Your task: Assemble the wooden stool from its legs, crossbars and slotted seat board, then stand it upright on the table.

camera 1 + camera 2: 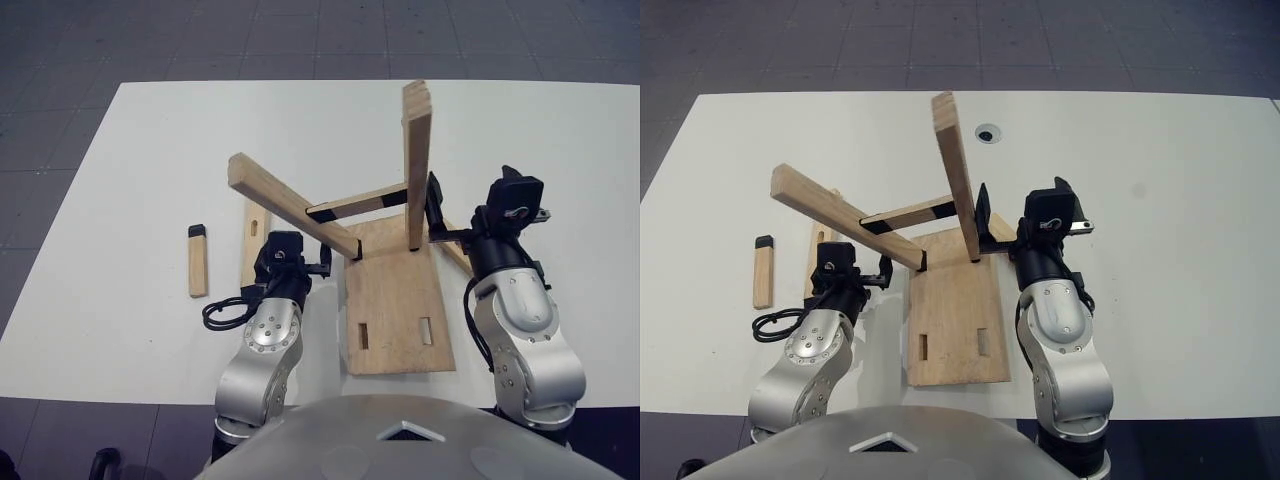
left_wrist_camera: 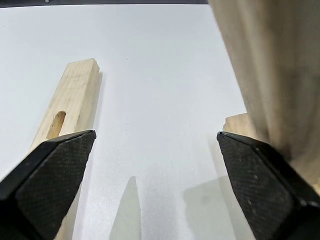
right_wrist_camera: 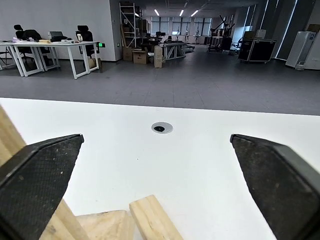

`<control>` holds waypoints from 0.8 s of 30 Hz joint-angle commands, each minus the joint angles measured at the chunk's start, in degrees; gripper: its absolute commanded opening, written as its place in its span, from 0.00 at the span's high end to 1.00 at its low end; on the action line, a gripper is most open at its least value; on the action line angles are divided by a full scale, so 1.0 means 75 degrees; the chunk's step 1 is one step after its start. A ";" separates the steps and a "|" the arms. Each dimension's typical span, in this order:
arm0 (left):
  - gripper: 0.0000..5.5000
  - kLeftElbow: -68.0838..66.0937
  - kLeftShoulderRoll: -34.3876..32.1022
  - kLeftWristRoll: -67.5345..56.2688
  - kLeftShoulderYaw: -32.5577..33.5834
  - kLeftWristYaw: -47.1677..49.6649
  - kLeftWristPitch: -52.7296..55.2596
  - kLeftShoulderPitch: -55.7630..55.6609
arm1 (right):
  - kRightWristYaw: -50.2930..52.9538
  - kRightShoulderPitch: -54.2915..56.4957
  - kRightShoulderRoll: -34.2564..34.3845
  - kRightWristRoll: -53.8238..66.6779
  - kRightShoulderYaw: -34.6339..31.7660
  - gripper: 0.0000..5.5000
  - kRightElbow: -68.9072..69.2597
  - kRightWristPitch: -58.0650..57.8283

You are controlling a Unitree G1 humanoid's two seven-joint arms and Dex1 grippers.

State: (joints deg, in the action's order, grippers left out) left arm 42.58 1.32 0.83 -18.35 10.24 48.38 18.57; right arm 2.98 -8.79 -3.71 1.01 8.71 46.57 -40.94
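Both spread and empty, the left gripper (image 2: 156, 134) sits just beside the tilted pale wooden leg (image 1: 290, 205), the right gripper (image 3: 156, 138) beside the upright pale wooden leg (image 1: 417, 160).

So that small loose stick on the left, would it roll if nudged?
Probably not: the stick looks flat-sided and lies flat on the table, so it should slide rather than roll. It looks like stiff wood and, being small, is likely light.
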 commanded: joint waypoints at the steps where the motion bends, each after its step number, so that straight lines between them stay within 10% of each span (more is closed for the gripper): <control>1: 0.18 0.0459 -0.0022 -0.0112 0.0228 -0.0290 -0.0232 -0.0426 | -0.0334 0.0282 -0.0302 0.0220 -0.0798 0.00 -0.0075 0.0000; 15: 0.18 0.0427 -0.0059 -0.0178 0.1413 -0.0548 -0.0207 -0.0903 | -0.0565 0.0953 -0.0573 0.0401 -0.1806 0.00 0.0040 -0.0122; 24: 0.18 0.0797 -0.0887 -0.1382 0.4179 -0.1060 0.0983 -0.5078 | -0.0703 0.3297 -0.1093 0.0872 -0.2484 0.00 0.0691 -0.1357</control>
State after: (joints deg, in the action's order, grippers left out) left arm 48.58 -3.52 -7.71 10.62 3.24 53.20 -13.07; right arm -1.83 11.57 -10.74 6.39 -9.11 50.77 -48.33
